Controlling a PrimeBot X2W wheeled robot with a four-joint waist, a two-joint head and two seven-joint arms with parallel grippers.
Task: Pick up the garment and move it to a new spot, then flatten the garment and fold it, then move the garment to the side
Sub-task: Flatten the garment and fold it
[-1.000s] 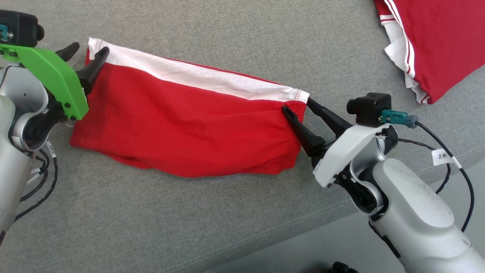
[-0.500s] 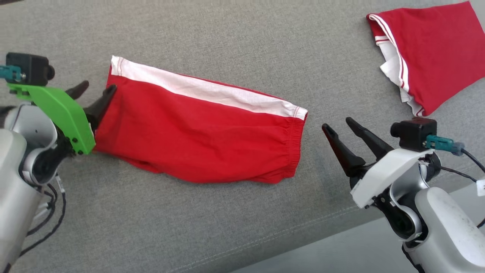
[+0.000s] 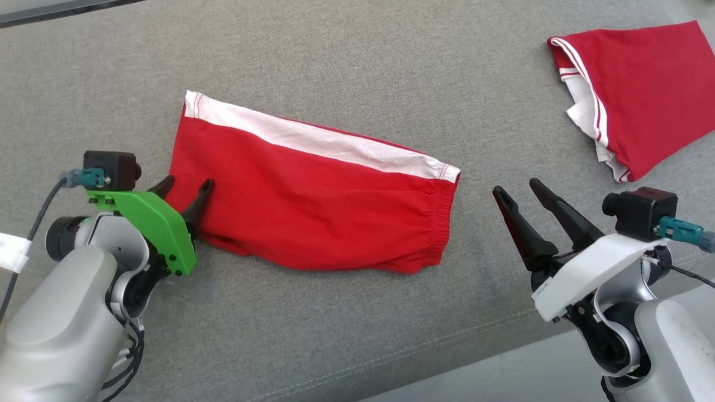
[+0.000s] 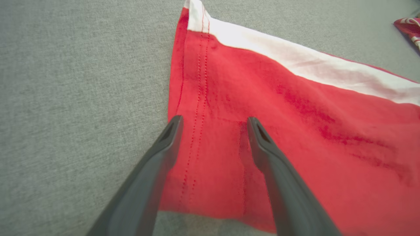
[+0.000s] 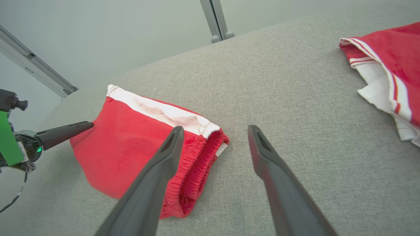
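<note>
Garment lies folded and flat on the grey cushion, between my two grippers. Left gripper: open, straddling the hemmed end, one tip over red cloth, the other at its edge. I judge it placed to grip for the move aside. Right gripper: open, empty, just clear of the elastic waistband.

The red shorts are lying folded and nearly flat on the grey upholstered surface, slanting across the head view. A white band is running along their far edge (the gathered elastic waistband is facing the robot's right).
</note>
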